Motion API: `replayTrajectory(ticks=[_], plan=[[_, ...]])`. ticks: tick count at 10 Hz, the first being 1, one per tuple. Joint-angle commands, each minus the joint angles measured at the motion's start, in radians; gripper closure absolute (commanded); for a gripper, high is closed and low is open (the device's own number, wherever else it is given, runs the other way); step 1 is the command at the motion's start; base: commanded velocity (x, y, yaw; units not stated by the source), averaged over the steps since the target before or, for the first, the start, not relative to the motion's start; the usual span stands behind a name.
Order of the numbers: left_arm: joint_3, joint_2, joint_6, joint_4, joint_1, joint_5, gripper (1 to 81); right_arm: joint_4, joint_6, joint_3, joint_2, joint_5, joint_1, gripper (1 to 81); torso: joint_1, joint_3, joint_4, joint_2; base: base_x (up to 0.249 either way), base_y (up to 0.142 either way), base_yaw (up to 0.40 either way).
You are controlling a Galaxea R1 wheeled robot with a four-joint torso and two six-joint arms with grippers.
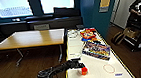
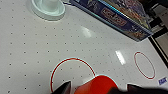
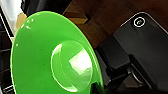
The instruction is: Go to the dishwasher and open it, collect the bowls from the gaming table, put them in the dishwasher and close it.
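you're mid-collection: right gripper (image 3: 96,87) carries the green bowl (image 3: 50,62); left gripper (image 1: 80,67), jaws apart, straddles an orange bowl (image 1: 84,70) at the gaming table (image 1: 97,74)'s near edge; loading remains.

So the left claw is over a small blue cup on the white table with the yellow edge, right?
Not blue: the small cup under the left claw is orange-red, as the head view and left wrist view show. It does sit on the white table with the yellow edge.

Left arm (image 1: 57,69) outstretched forward, low
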Motion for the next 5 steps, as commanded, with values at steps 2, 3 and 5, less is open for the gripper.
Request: replayTrajectory(ticks=[2,3,5], plan=[[0.016,0.065,-0.001,0.010,-0.165,0.016,1.0,-0.025,-0.002,0.028,-0.042,-0.074,0.058,81.1,0.000,-0.046,0.000,0.000,0.000,0.000,0.000],[0.016,0.065,-0.001,0.010,-0.165,0.016,1.0,-0.025,-0.002,0.028,-0.042,-0.074,0.058,81.1,0.000,-0.029,0.000,0.000,0.000,0.000,0.000],[0.009,0.065,-0.001,0.011,-0.165,0.016,1.0,-0.025,-0.003,0.028,-0.042,-0.076,0.058,81.1,0.001,-0.039,0.000,0.001,0.000,0.000,0.000]])
